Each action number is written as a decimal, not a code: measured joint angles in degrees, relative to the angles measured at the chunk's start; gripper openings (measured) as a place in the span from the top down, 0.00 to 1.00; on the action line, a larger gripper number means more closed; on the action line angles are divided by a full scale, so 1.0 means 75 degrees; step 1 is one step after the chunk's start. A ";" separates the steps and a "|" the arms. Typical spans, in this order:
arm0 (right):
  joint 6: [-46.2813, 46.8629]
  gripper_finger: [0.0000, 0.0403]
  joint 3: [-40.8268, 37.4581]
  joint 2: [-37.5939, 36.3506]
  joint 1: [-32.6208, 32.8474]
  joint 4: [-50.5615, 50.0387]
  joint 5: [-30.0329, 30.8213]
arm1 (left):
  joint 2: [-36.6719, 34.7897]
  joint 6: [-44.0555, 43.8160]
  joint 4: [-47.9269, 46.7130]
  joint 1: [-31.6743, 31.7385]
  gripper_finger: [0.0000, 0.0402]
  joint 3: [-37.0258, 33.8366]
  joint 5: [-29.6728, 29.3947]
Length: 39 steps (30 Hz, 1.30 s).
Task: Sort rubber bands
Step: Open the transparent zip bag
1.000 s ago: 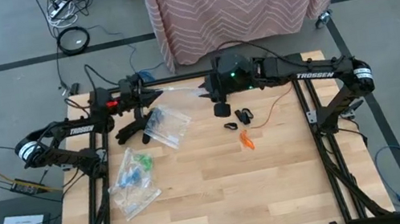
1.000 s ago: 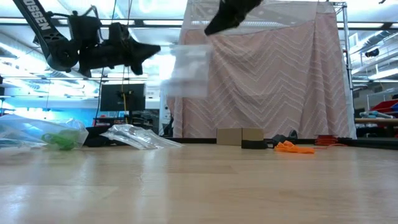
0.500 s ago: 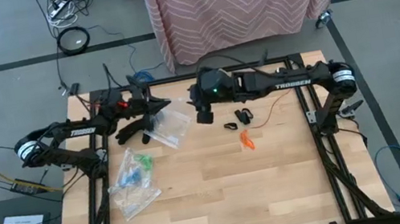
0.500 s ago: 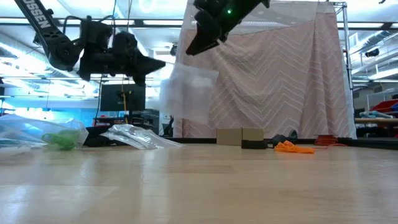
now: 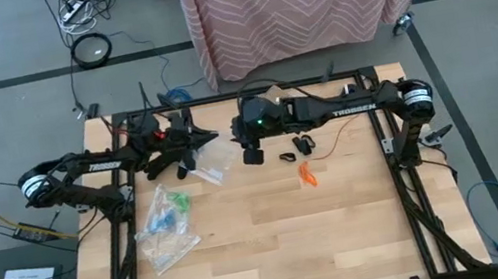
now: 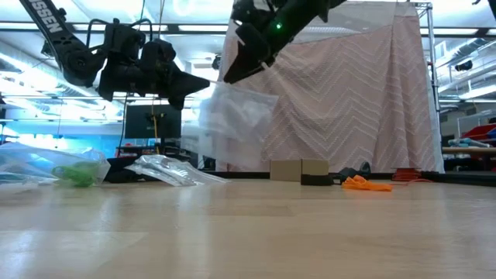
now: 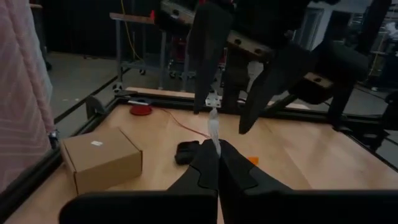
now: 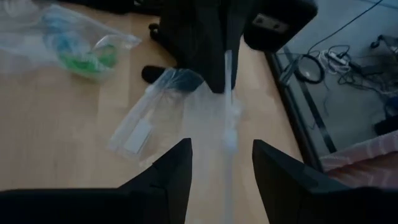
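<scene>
Left edge of the high view: two clear bags lie flat on the desk (image 5: 277, 246) at lower left. One bag with green and blue bands (image 5: 171, 211) sits above a second clear bag (image 5: 171, 250) (contents of that one too small to tell). In the low view the green bands (image 6: 75, 175) show inside the bag at far left.

Upper left: left claw (image 5: 200, 138) is raised above the desk, fingers shut, pinching the edge of a clear zip bag (image 6: 235, 116) that hangs below it. The left wrist view confirms this: the two dark fingers (image 7: 205, 163) are pressed together on a thin strip of clear plastic.

Centre, upper half: right claw (image 5: 252, 149) has its fingers apart (wide gap seen in the right wrist view) and straddles the same bag's upper edge; fingers (image 8: 177, 162) stand on either side of the plastic strip, not closed on it. In the low view the right claw (image 6: 236, 66) is just above the hanging bag, near the left claw.

Beneath the held bag, another bag with a white label lies on the desk.

Right of centre: loose black rubber bands (image 5: 297, 148) lie on the desk just beside the right arm; an orange rubber band (image 5: 308, 175) lies a little lower, apart from them. In the low view the orange cluster (image 6: 366, 184) rests on the desk at right, with a small cardboard box (image 6: 298, 170) to its left.

Background: pink chevron cloth (image 6: 349, 93).
</scene>
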 joint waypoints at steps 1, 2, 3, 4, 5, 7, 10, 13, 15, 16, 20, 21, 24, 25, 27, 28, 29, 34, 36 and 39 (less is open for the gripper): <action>0.0017 0.62 0.0000 0.0002 0.0000 0.0078 -0.0008 | 0.0000 0.0005 -0.0013 -0.0026 1.00 0.0000 -0.0031; 0.0044 0.61 0.0005 -0.0014 -0.0003 0.0129 -0.0005 | 0.0000 0.0005 -0.0052 -0.0044 1.00 0.0000 -0.0027; 0.0073 0.61 0.0009 -0.0028 -0.0003 0.0155 -0.0002 | 0.0000 0.0008 -0.0057 -0.0083 1.00 0.0000 -0.0032; 0.0088 0.61 0.0011 -0.0033 -0.0010 0.0134 -0.0008 | 0.0000 0.0041 -0.0052 -0.0124 1.00 0.0000 -0.0067; 0.0090 0.62 0.0009 -0.0033 -0.0030 0.0114 -0.0028 | 0.0000 0.0099 -0.0079 -0.0163 1.00 0.0000 -0.0100; 0.0093 0.62 0.0009 -0.0033 -0.0054 0.0114 -0.0028 | 0.0000 0.0152 -0.0097 -0.0256 1.00 0.0000 -0.0169; 0.0099 0.62 0.0009 -0.0031 -0.0094 0.0114 -0.0037 | 0.0000 0.0162 -0.0100 -0.0395 1.00 0.0000 -0.0223; 0.0130 0.62 0.0009 -0.0030 -0.0137 0.0120 -0.0190 | 0.0000 0.0192 -0.0075 -0.0491 1.00 0.0000 -0.0352; 0.0273 0.62 0.0009 -0.0030 -0.0163 0.0114 -0.0487 | 0.0000 0.0183 0.0068 -0.0494 1.00 0.0000 -0.0355; 0.0329 0.62 0.0009 -0.0030 -0.0170 0.0121 -0.0586 | 0.0000 0.0183 0.0115 -0.0491 1.00 0.0000 -0.0364; 0.0348 0.62 0.0009 -0.0030 -0.0172 0.0091 -0.0617 | 0.0000 0.0183 0.0176 -0.0491 1.00 0.0000 -0.0387; 0.0347 0.62 0.0009 -0.0030 -0.0172 0.0093 -0.0617 | 0.0000 0.0183 0.0178 -0.0491 1.00 0.0000 -0.0387; 0.0347 0.62 0.0009 -0.0030 -0.0169 0.0069 -0.0673 | 0.0000 0.0180 0.0205 -0.0488 1.00 0.0000 -0.0390; 0.0344 0.62 0.0009 -0.0027 -0.0169 0.0069 -0.0737 | 0.0000 0.0180 0.0213 -0.0488 1.00 0.0000 -0.0397; 0.0324 0.62 0.0009 -0.0027 -0.0169 0.0068 -0.0884 | 0.0000 0.0180 0.0216 -0.0488 1.00 0.0000 -0.0440; 0.0324 0.62 0.0009 -0.0027 -0.0169 0.0073 -0.0902 | 0.0000 0.0180 0.0215 -0.0488 1.00 0.0000 -0.0445; 0.0324 0.62 0.0009 -0.0027 -0.0169 0.0067 -0.0899 | 0.0000 0.0180 0.0218 -0.0488 1.00 0.0000 -0.0445; 0.0318 0.63 0.0007 -0.0025 -0.0203 -0.0133 -0.0845 | 0.0000 0.0155 0.0226 -0.0541 1.00 0.0000 -0.0445; 0.0315 0.64 0.0006 -0.0024 -0.0244 -0.0152 -0.0841 | 0.0000 0.0157 0.0259 -0.0550 1.00 0.0000 -0.0445; 0.0231 0.70 0.0006 -0.0024 -0.0256 -0.0168 -0.0831 | 0.0000 0.0157 0.0274 -0.0567 1.00 0.0000 -0.0445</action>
